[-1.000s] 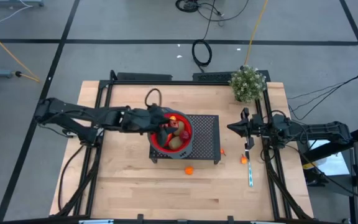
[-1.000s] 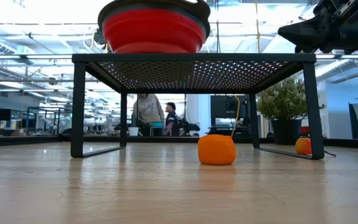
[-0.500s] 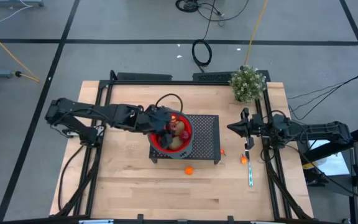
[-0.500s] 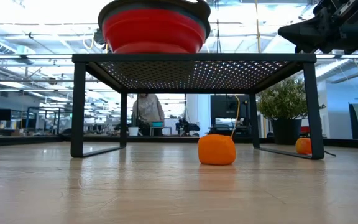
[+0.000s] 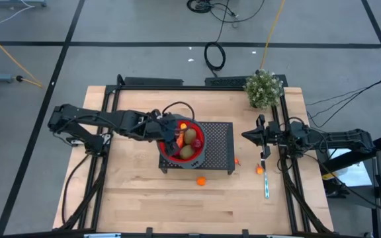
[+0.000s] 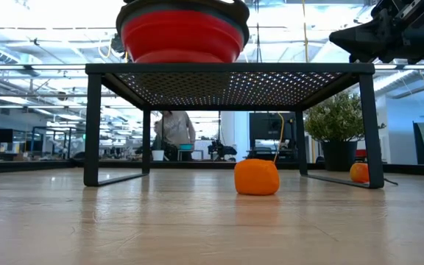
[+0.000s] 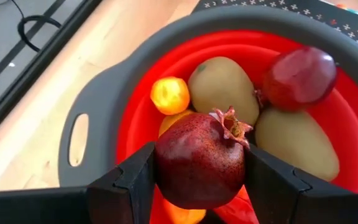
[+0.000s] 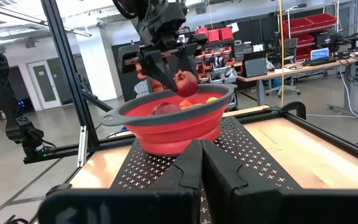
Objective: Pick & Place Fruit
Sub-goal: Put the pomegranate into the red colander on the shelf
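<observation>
My left gripper hangs over the left part of the red bowl and is shut on a dark red pomegranate. The bowl stands on a black perforated stand. Inside it lie two brown ovals, another dark red fruit and a small orange ball. An orange ball rests on the table in front of the stand. My right gripper waits shut, right of the stand. My left gripper pinches the pomegranate between its two fingers, one finger on each flank of the fruit. The fingers come from above, slanting down. The fruit is lifted clear above the bowl's rim, its crown pointing away from the wrist.
A second orange ball and a thin pale-handled utensil lie near the right arm. A leafy potted plant stands at the far right corner. Bare wood stretches across the table's near side.
My left arm has drawn back a little toward the table's left. Its gripper has gone from over the bowl's middle to over its left part.
</observation>
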Controlling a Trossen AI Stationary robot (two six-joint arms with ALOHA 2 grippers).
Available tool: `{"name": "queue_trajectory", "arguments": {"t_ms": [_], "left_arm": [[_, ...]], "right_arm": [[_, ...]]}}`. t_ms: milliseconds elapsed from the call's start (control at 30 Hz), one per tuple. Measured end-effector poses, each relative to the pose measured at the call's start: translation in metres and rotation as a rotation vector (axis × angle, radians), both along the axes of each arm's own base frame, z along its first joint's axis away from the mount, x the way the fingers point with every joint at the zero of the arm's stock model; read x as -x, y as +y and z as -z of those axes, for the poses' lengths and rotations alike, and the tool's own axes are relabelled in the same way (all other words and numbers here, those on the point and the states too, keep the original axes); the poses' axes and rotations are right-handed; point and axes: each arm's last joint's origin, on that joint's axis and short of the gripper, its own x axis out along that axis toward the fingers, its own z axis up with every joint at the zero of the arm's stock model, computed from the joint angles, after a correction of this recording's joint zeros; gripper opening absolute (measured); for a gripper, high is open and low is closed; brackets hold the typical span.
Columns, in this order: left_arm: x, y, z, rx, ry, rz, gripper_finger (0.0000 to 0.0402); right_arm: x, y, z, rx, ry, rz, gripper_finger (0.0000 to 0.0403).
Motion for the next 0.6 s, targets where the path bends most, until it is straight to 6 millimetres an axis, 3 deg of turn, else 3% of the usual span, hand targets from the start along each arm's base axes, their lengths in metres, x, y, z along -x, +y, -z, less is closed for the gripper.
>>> {"name": "queue_trajectory", "arguments": {"t_ms": [600], "left_arm": [[-0.006,0.012,0.006,-0.012,0.016,-0.038,0.0202]], "right_arm": [[0.000,0.000,0.000,0.000,0.000,0.002,0.0000]]}}
